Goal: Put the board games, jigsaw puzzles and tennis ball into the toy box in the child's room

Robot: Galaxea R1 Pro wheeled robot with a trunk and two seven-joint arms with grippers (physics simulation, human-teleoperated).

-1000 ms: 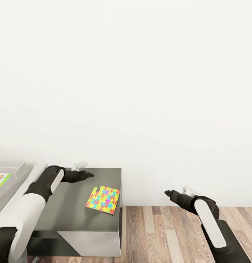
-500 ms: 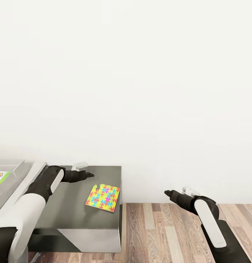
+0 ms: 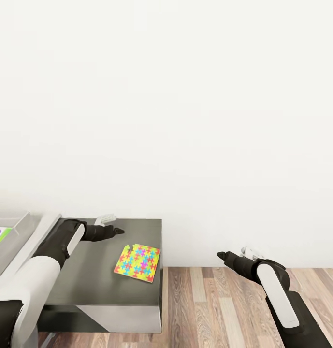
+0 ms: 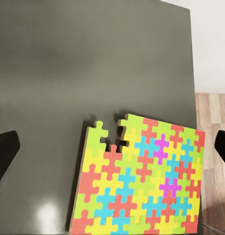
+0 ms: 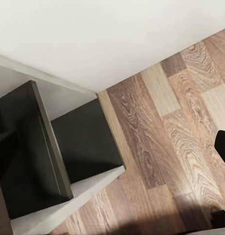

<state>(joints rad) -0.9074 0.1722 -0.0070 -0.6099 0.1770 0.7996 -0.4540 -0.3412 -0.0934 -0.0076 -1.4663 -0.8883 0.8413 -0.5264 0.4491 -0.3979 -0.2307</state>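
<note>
A multicoloured flat jigsaw puzzle [image 3: 137, 263] with one missing edge piece lies near the right edge of the dark grey tabletop [image 3: 89, 280]. The left pincer [image 3: 115, 230] hovers spread and empty just beyond its far-left corner. The right pincer [image 3: 220, 254] hangs spread over the wooden plank floor [image 3: 209, 309], well apart.

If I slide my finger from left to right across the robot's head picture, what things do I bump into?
Toy box → left gripper → jigsaw puzzle on the dark table → right gripper over the wooden floor.
</note>
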